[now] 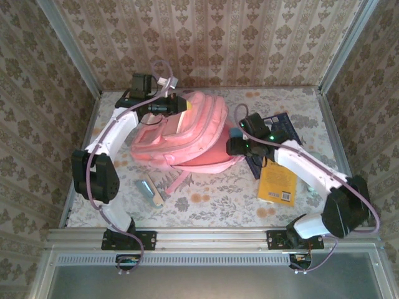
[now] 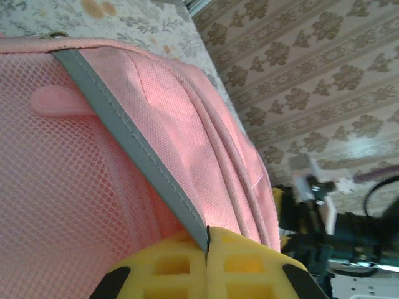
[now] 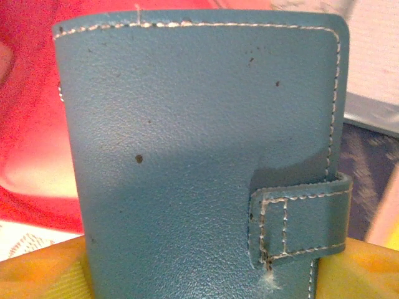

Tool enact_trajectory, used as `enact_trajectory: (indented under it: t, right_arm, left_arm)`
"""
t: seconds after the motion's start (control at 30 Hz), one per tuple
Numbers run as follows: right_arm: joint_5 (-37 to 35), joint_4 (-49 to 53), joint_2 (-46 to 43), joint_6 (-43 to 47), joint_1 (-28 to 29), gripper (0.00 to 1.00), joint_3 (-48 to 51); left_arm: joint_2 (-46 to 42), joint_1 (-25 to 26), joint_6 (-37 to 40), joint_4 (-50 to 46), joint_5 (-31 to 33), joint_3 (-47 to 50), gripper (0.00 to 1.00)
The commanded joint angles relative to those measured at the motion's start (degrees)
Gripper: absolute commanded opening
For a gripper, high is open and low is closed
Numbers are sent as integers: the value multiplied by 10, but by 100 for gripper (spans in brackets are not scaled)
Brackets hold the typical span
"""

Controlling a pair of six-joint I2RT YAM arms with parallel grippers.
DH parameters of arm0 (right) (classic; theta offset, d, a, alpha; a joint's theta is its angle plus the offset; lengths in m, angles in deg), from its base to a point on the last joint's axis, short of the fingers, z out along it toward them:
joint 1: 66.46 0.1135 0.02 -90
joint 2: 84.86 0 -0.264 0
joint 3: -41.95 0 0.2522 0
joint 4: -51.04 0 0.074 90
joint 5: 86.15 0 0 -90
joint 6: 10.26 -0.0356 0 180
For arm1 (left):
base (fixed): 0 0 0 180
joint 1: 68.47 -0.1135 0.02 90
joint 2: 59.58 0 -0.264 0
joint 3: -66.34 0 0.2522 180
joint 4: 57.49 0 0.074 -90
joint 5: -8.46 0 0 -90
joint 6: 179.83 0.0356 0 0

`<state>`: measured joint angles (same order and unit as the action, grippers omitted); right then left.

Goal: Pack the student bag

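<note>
A pink student bag [image 1: 187, 134] is lying on a flower-patterned table [image 1: 212, 202], its cloth slumping softly, as two robot arms are working at it. At the bag's far-left corner the left gripper [image 1: 173, 104] is pinching shut on a grey trim strip [image 2: 124, 124] running along the bag's edge beside a mesh panel. In the left wrist view its yellow fingers [image 2: 249, 265] are meeting with only that thin strip between them. At the bag's right side the right gripper [image 1: 238, 138] is standing wide around a teal leather wallet [image 3: 187, 137] with a stitched snap tab. The wallet is sitting upright between the yellow pads, with the bag's pink cloth glowing just behind it. Farther to the bag's right a dark notebook [image 1: 283, 128] and a yellow book [image 1: 277, 182] are waiting. By the bag's near-left corner a couple of small items are lying, too small to identify.

The bag is looking light and floppy rather than stiff. Its woven fabric is likely giving, folding and sagging when pulled, so a lifted edge is probably dragging the rest along unless something is bracing it. Sewn trim, zipper edges and straps are seeming the soundest places to take hold, while the mesh is looking likelier to stretch or snag. Whether the bag's mouth is gaping wide enough for the wallet is impossible to tell here.
</note>
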<state>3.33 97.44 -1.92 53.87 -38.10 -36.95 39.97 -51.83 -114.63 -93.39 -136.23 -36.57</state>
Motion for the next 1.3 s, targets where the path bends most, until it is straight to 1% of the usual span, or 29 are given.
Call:
enact_trajectory:
  t: [0.0, 0.1, 0.23, 0.33, 0.43, 0.53, 0.6, 0.63, 0.67, 0.7, 0.83, 0.97, 1.07, 1.13, 1.27]
  right_arm:
    - [67, -69, 61, -3, 0, 77, -45]
    - [116, -128, 106, -37, 0, 77, -61]
    - [182, -235, 154, -102, 2, 78, -65]
    - [216, -316, 191, -158, 5, 79, -69]
    - [231, -372, 235, -203, 17, 80, -90]
    - [245, -393, 289, -237, 32, 80, -137]
    - [255, -398, 328, -259, 41, 83, -171]
    - [256, -395, 346, -270, 45, 86, -188]
    - [252, -395, 356, -279, 47, 91, -198]
    - [245, -397, 363, -285, 49, 99, -203]
    - [217, -408, 347, -281, 50, 100, -183]
    - [202, -396, 315, -262, 42, 100, -159]
    - [160, -338, 278, -219, 40, 100, -151]
    - [108, -282, 245, -187, 39, 100, -144]
    - [60, -236, 192, -144, 34, 100, -123]
  left_arm:
    - [-62, -6, -26, 109, -79, 11, 0]
    - [-78, -11, -50, 153, -93, 32, 0]
    - [-93, -21, -96, 221, -105, 60, 0]
    - [-94, -27, -132, 273, -113, 77, 0]
    - [-92, -27, -146, 291, -116, 80, 0]
    - [-91, -28, -157, 312, -117, 85, 0]
    - [-90, -29, -162, 321, -116, 88, 0]
    - [-88, -31, -167, 329, -116, 91, 0]
    - [-87, -32, -172, 337, -116, 94, 0]
    - [-86, -35, -179, 345, -116, 96, 0]
    - [-86, -43, -197, 368, -113, 106, 0]
    - [-82, -45, -202, 372, -110, 108, 0]
    - [-80, -47, -205, 373, -108, 108, 0]
    - [-79, -50, -206, 373, -105, 110, 0]
    - [-77, -54, -208, 372, -98, 111, 0]
